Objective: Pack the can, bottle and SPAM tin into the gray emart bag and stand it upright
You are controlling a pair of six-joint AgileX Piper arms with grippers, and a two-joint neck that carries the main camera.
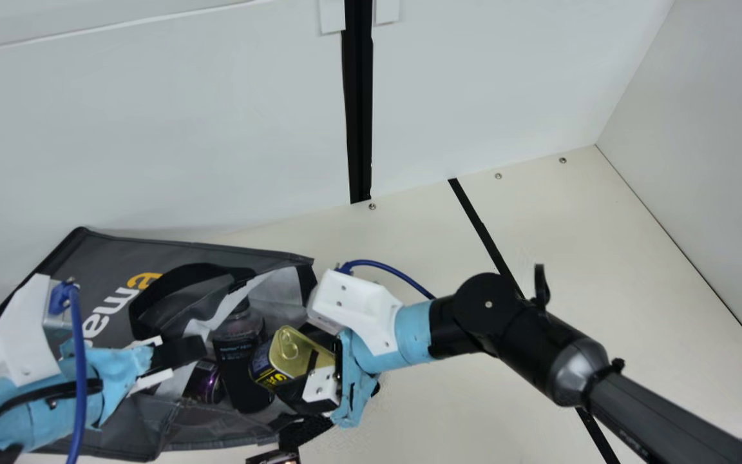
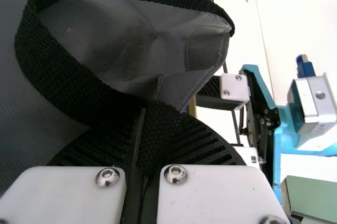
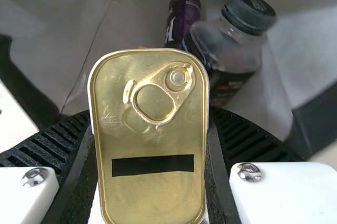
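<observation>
The gray emart bag (image 1: 110, 258) lies on its side at the main view's lower left, its mouth facing right. Inside are the dark bottle (image 1: 241, 367) and the purple can (image 1: 203, 381); the right wrist view shows the can (image 3: 182, 19) beside the bottle (image 3: 226, 58). My right gripper (image 1: 310, 377) is at the mouth, shut on the gold-topped SPAM tin (image 1: 300, 353). In its wrist view the gripper (image 3: 152, 155) pinches the tin (image 3: 152, 187) by its sides. My left gripper (image 1: 181, 354), at the bag's near side, is shut; its wrist view shows the gripper (image 2: 141, 150) holding the black handle (image 2: 158, 124).
A black tape line (image 1: 484, 232) crosses the cream table (image 1: 603, 258) beyond my right arm. White walls (image 1: 152, 129) rise behind the bag. A small dark object (image 1: 274, 457) lies at the main view's bottom edge; a green box (image 2: 313, 197) shows in the left wrist view.
</observation>
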